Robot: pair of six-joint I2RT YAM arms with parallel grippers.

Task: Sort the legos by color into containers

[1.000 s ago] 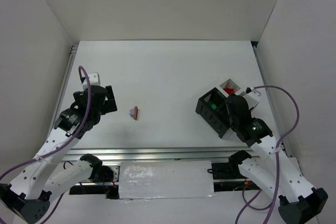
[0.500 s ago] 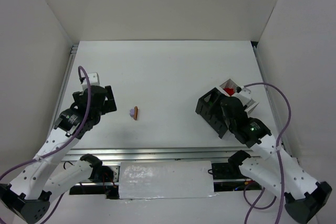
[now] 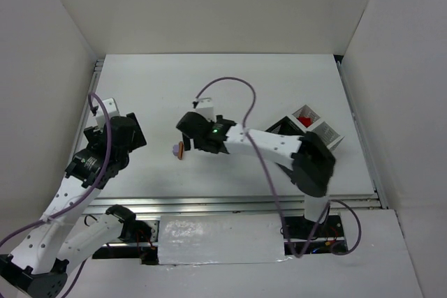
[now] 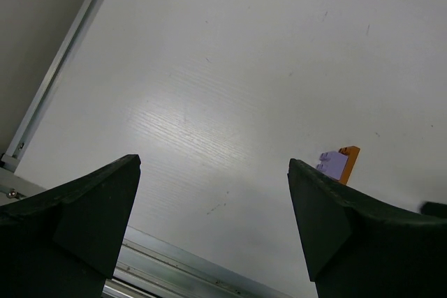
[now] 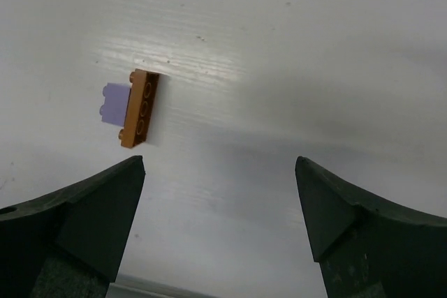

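Hovering: right end effector, apart, empty; orange brick at 11 o'clock touches lavender brick; straddle orange alone.

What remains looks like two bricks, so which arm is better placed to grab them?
Right. The open right pincer hovers close to the orange brick and lavender brick; the left pincer sits farther away.
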